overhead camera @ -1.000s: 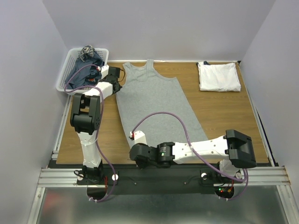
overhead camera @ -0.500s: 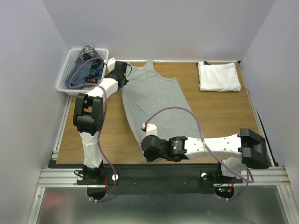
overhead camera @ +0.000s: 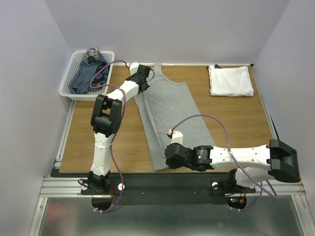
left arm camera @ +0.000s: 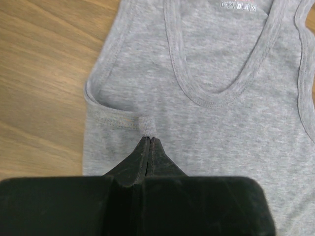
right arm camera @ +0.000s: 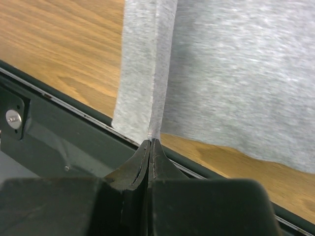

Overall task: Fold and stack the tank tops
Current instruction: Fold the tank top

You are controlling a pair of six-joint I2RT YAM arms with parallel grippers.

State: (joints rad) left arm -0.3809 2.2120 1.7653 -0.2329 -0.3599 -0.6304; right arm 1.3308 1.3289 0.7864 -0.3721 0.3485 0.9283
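Now mid-fold. Grey tank top (overhead camera: pixel 172 110) on desk (overhead camera: pixel 236 118), centre of frame, left edge doubled over. Left pincer (left arm camera: pixel 149 140) clenched on armhole hem, upper middle. Right pincer (right arm camera: pixel 150 142) clenched on bottom hem, lower middle. Soft, light, floppy: best pinched at hems, both ends together.

Bright, even light from above, soft small shadows, no glare, close black fingers (left arm camera: pixel 147 162) looked a bit blurry.

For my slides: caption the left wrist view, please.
Armhole hem of the grey tank top pinched by the left hand.
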